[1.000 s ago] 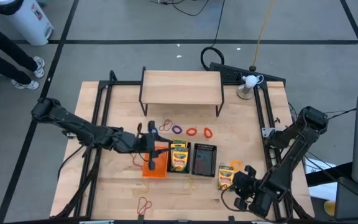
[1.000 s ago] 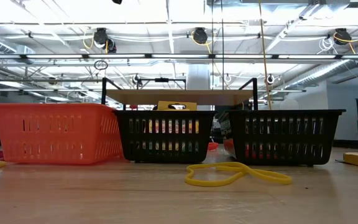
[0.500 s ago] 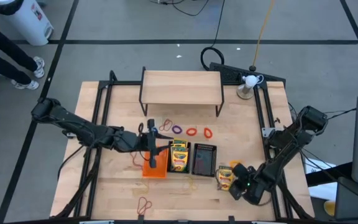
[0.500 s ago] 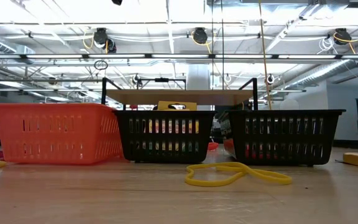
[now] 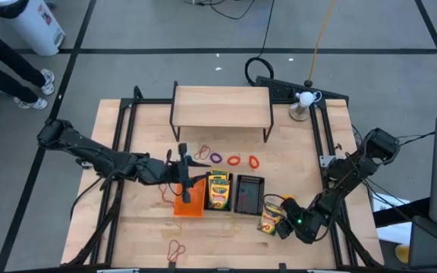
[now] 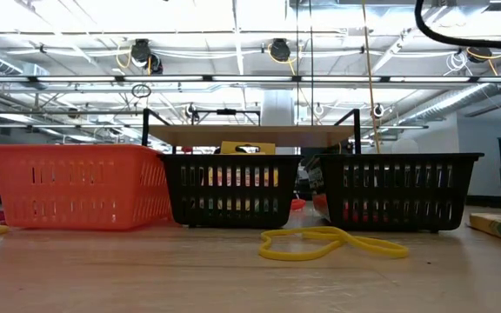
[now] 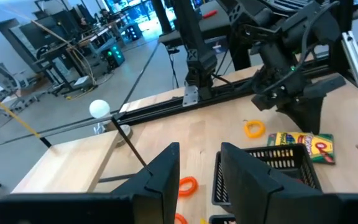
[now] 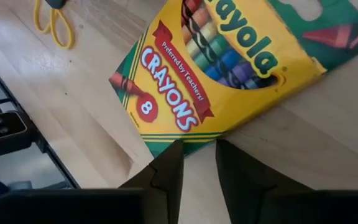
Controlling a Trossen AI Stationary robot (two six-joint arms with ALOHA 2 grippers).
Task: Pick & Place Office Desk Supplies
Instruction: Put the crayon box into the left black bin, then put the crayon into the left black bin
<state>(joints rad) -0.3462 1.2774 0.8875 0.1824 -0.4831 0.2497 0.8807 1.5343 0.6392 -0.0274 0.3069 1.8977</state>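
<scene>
A yellow-and-green crayon box lies flat on the table at the near right. My right gripper slants down at its edge, fingers a little apart with bare wood between them. My left gripper hovers open and empty over the orange tray. Beside that tray stand a black tray holding another crayon box and a second black tray. Loose rubber bands lie on the table beyond the trays, and a yellow one lies in front of them. My right gripper's fingertips stand right at one long side of the crayon box, coming slanting down from the table's right. I cannot tell whether they touch it. The box lies flat on the table.
A wooden shelf on black legs stands at the far middle. Black frame rails run along both sides of the table. A yellow band lies by the right arm, a tan one near the front edge.
My right gripper has come down toward the table and moved left to the crayon box, rolling its wrist. The box has turned slightly on the table and shows larger at the low view's right edge.
</scene>
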